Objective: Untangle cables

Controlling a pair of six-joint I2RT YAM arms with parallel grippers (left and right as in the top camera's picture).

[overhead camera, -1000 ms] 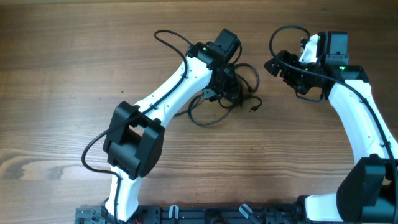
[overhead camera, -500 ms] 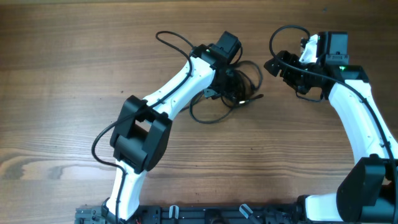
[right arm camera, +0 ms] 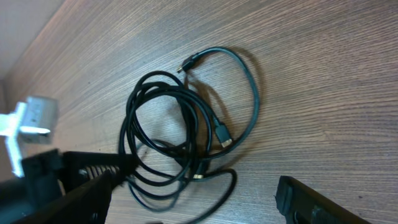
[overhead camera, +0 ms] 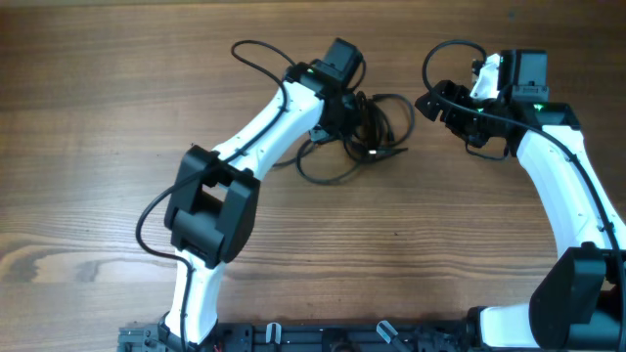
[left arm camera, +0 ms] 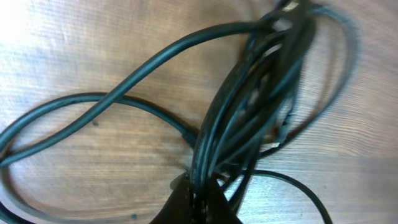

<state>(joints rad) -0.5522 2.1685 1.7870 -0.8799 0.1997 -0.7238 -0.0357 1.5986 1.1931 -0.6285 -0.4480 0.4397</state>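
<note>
cables (overhead camera: 366,127) bunched on the bench (overhead camera: 98,117) toward its far edge, left fingers (left arm camera: 180,211) at the bunch's left side, touching it, right fingers (right arm camera: 317,208) off to its right, apart, one loop trailing nearer beside the left arm (overhead camera: 264,127).

Bright even light (left wrist blurry)

**Plain wood, a dark rail, a pale edge**

The worktop (overhead camera: 88,117) is brown wood with its grain running crosswise and paler streaks in places. It spreads out on every side of the left tool (left arm camera: 199,202) and the right tool (overhead camera: 430,103). Well behind both tools, a black rail (overhead camera: 323,337) with small brackets lies along the worktop's edge. Ahead of the right tool and off to one side, a pale strip (right arm camera: 18,31) shows beyond the wood. I cannot tell what it is.
</note>
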